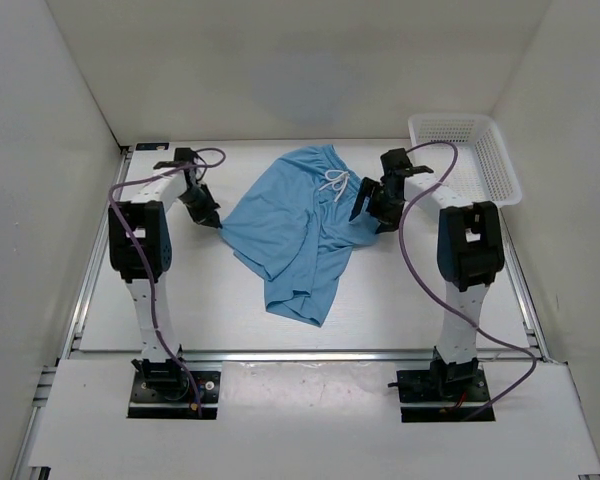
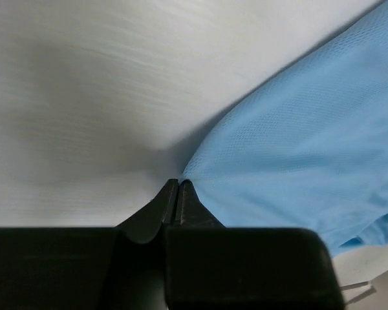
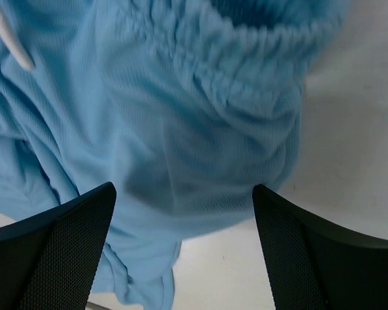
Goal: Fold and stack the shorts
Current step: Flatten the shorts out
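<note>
- Shorts (image 1: pixel 295 235): one pair, light blue, thin mesh-like fabric. They lie rumpled and unfolded around the middle of the counter (image 1: pixel 180 310), slightly to the far side.
- Waistband (image 1: pixel 315 155): gathered elastic, at the 12 o'clock end of the shorts. The leg openings lie towards 6 o'clock, and one leg overlaps the other.
- Drawstring (image 1: pixel 333 182): white, knotted, lying on the fabric just below the waistband. In the right wrist view one loose end of it shows at the 10 o'clock corner.
- Left claw (image 1: pixel 212 218): at the 9 o'clock corner of the shorts, low to the counter. In the left wrist view the fingers (image 2: pixel 171 203) are pressed fully together. The pointed corner of the fabric runs right to their tips and seems pinched there. How much cloth lies between the tips cannot be seen.
- Right claw (image 1: pixel 370 215): at the 3 o'clock side of the shorts, over the end of the waistband. In the right wrist view its two fingers (image 3: pixel 71 226) stand spread wide. Bunched elastic and fabric fill the gap between them, and the claw has hold of nothing. Whether the tips touch the cloth cannot be told.
- Basket (image 1: pixel 495 160): white plastic mesh, in the counter's 2 o'clock corner. It sits apart from the shorts, beyond the right claw.
- Counter: white, enclosed by pale walls at 9, 12 and 3 o'clock.
</note>
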{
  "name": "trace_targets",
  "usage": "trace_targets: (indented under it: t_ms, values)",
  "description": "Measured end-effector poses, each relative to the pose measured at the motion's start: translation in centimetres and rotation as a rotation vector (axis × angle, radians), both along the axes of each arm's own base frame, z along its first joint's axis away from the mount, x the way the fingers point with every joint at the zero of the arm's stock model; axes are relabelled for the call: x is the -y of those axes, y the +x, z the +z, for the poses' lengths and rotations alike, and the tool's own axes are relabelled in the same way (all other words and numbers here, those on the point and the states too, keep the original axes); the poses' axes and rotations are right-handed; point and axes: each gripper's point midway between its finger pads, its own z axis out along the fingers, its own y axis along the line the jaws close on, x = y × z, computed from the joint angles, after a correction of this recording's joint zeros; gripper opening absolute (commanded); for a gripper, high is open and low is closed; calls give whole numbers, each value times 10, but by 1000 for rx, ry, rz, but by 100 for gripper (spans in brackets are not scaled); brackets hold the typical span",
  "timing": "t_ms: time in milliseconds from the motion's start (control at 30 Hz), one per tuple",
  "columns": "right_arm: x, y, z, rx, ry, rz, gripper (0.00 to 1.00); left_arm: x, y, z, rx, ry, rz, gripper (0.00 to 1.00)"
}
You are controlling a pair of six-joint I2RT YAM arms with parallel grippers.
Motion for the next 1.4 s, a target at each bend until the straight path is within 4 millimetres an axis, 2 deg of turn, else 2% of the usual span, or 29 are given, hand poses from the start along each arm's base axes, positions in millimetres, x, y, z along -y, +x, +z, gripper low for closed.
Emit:
trace_targets:
  t_ms: [100, 233, 300, 400, 467, 500, 533, 567, 600, 633, 700, 733, 800, 833, 867, 967, 1000, 1033, 1067, 1100, 1167, 1267, 1400]
  values:
    - [0, 8, -8, -12, -14, -11, 84, -23, 10, 16, 33, -1, 45, 10]
    - [6, 4, -12, -33, -52, -32, 84, -54, 36, 52, 125, 22, 95, 10]
    - [13, 2, -13, -25, -83, -54, 88, -66, 49, 73, 180, 48, 110, 10]
    - [27, -15, -6, -19, -132, -82, 92, -80, 69, 107, 265, 87, 130, 10]
    - [32, -24, 2, -8, -144, -94, 93, -90, 90, 132, 337, 109, 148, 12]
    - [34, -27, 6, 0, -145, -98, 93, -95, 100, 142, 370, 118, 158, 22]
    - [34, -27, 10, 8, -144, -102, 94, -101, 112, 151, 406, 125, 166, 41]
    - [34, -26, 12, 15, -142, -104, 94, -107, 123, 156, 434, 131, 174, 74]
    - [34, -24, 13, 24, -139, -104, 96, -112, 130, 159, 450, 133, 181, 82]
    - [33, -24, 13, 25, -135, -101, 96, -114, 133, 156, 447, 131, 183, 85]
    - [31, -23, 12, 19, -130, -90, 96, -116, 124, 143, 397, 131, 181, 97]
    - [30, -22, 10, 16, -128, -83, 96, -115, 115, 133, 360, 138, 178, 97]
    - [26, -14, 8, 16, -120, -72, 96, -102, 86, 115, 273, 145, 154, 93]
    - [24, -8, 7, 17, -115, -67, 94, -89, 68, 105, 230, 149, 129, 78]
    - [21, -3, 5, 16, -110, -62, 94, -73, 47, 98, 193, 152, 96, 68]
    - [18, 7, -5, 8, -106, -51, 91, -5, -19, 95, 137, 134, -64, 37]
    - [17, 9, -8, 3, -105, -47, 91, 20, -40, 99, 135, 117, -124, 35]
    - [17, 9, -10, -1, -106, -45, 91, 48, -59, 102, 146, 88, -198, 36]
    - [17, 9, -12, -4, -105, -43, 91, 73, -77, 104, 156, 57, -264, 42]
    - [17, 9, -13, -9, -104, -40, 91, 94, -94, 104, 155, 28, -319, 58]
    - [19, 8, -13, -12, -103, -40, 91, 123, -122, 96, 131, -11, -391, 75]
    - [20, 8, -13, -14, -101, -42, 91, 154, -147, 74, 62, -34, -454, 79]
    - [22, 4, -17, -26, -103, -39, 92, 183, -162, 39, -18, -24, -505, 78]
